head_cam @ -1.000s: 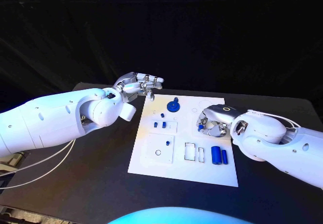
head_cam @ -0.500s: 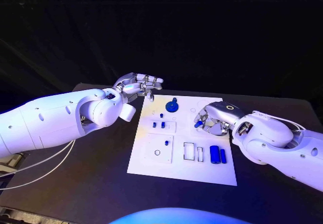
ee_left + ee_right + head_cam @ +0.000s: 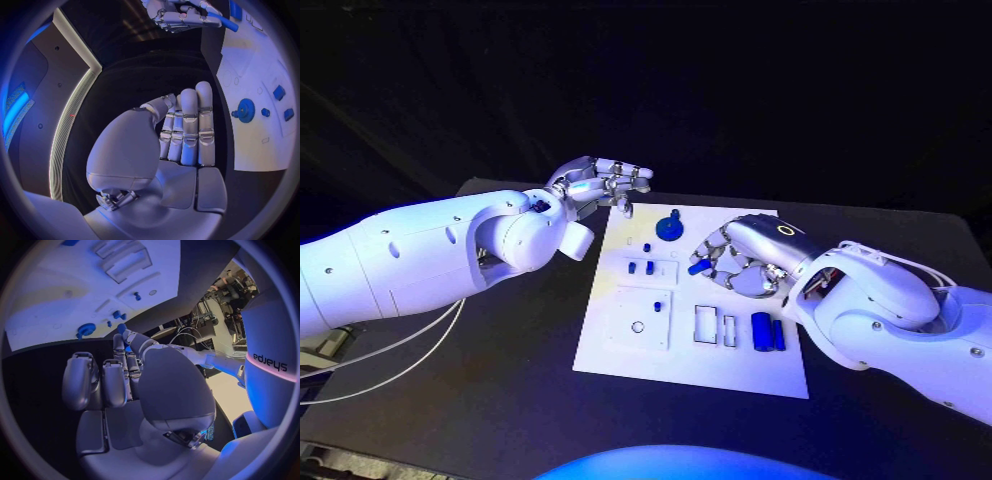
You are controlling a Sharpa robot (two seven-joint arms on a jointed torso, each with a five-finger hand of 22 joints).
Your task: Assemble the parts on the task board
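**Right hand holds a blue part over the board**

From the head camera I see the white task board [image 3: 692, 330] in the middle of the black table [image 3: 502, 400]. My right hand [image 3: 733, 262] hangs over the middle of the board, and its fingers pinch a small blue peg [image 3: 700, 267]. My left hand [image 3: 600, 182] floats at the board's far left corner with its fingers curled in, and I see nothing in them. A round blue knob [image 3: 671, 227] stands near the far edge. Two blue cylinders [image 3: 769, 331] lie side by side near the right edge.

From the left wrist camera, my left hand [image 3: 181, 135] has its fingers straight and close together, holding nothing. The right hand [image 3: 181, 12] shows across the board, gripping the blue peg [image 3: 220, 21]. The blue knob [image 3: 245, 110] stands on the board.

From the right wrist camera, the right hand's fingers [image 3: 122, 365] bend around the blue peg [image 3: 123, 331]. The task board [image 3: 75, 295] lies beyond them.
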